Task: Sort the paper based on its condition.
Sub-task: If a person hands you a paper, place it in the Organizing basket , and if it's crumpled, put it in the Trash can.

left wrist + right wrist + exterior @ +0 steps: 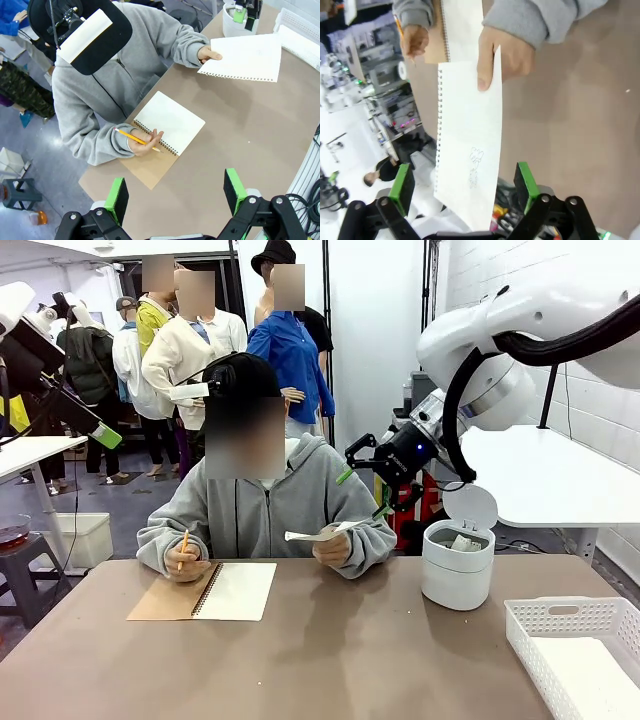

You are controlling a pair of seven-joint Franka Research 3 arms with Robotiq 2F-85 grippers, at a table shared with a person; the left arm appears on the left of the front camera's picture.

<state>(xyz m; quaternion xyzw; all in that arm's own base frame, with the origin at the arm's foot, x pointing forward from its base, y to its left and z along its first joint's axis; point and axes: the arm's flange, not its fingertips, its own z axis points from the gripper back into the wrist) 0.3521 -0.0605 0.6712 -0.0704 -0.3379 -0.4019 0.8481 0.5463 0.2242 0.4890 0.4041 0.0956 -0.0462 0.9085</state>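
Front view: you have a person seated at the far side of the bench. The paper hand holds a flat sheet of paper above the bench's far edge, seen nearly edge-on and close to level. The right gripper hangs just behind and above it, fingers apart. To the robot's right a white bin stands with its lid up and wadded paper inside. A white basket sits at the near right corner. The pencil hand rests on an open notebook. Left wrist view: the left gripper hovers high over the bench, fingers wide apart with nothing between them. The sheet is clear of the bench and pinched at one short end by the paper hand. Its long axis points away from the person toward the bin and basket, and its torn, perforated long edge faces the notebook. Right wrist view: the sheet runs lengthwise from the paper hand toward the right gripper. Its free short end lies between the spread fingers, and you cannot tell whether it touches them. There is a faint mark near that end.
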